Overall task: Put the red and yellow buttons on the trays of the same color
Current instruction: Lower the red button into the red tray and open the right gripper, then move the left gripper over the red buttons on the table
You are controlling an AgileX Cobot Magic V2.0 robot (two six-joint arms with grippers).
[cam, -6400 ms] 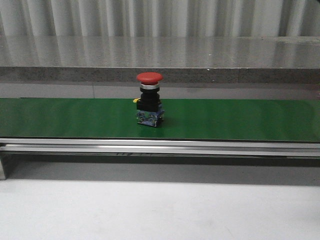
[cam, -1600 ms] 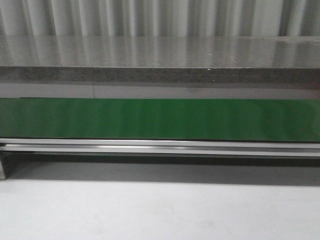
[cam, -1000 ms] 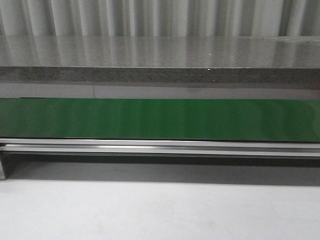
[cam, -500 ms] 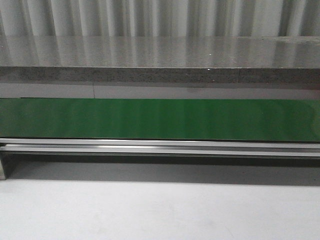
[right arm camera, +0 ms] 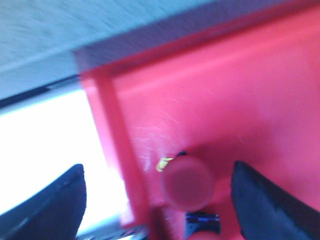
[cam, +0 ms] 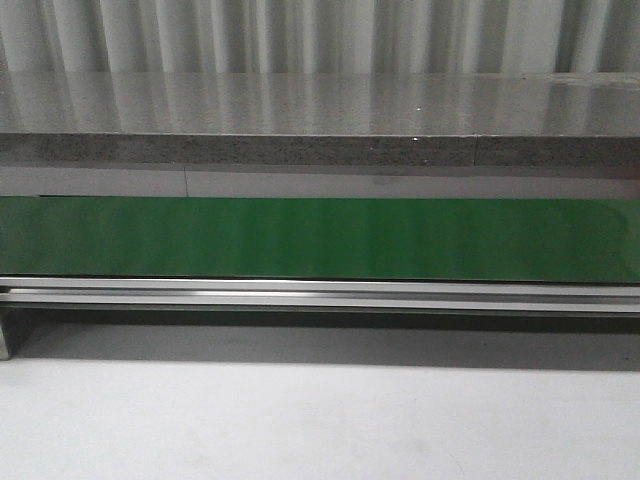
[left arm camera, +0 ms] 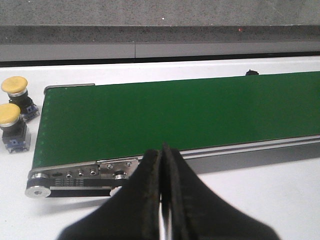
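Two yellow buttons (left arm camera: pixel 15 112) stand upright just off the end of the green belt (left arm camera: pixel 175 117) in the left wrist view, side by side on the white table (left arm camera: pixel 280 190), and no yellow tray shows in any view. The left gripper (left arm camera: pixel 161 200) has its fingers pressed together with nothing between them, and it hangs near the belt's metal end roller; the yellow pair lies across that corner from it, near but not touching, so this arm is the nearer one for them. The right gripper (right arm camera: pixel 157 200) is spread wide, its fingers (right arm camera: pixel 50 205) apart on either side of a red button (right arm camera: pixel 187 182) that stands upright in the red tray (right arm camera: pixel 240 90), close to the tray's wall. Blur hides whether the fingers touch it, but they look clear. My guess is the red one is placed and the yellow pair comes next.
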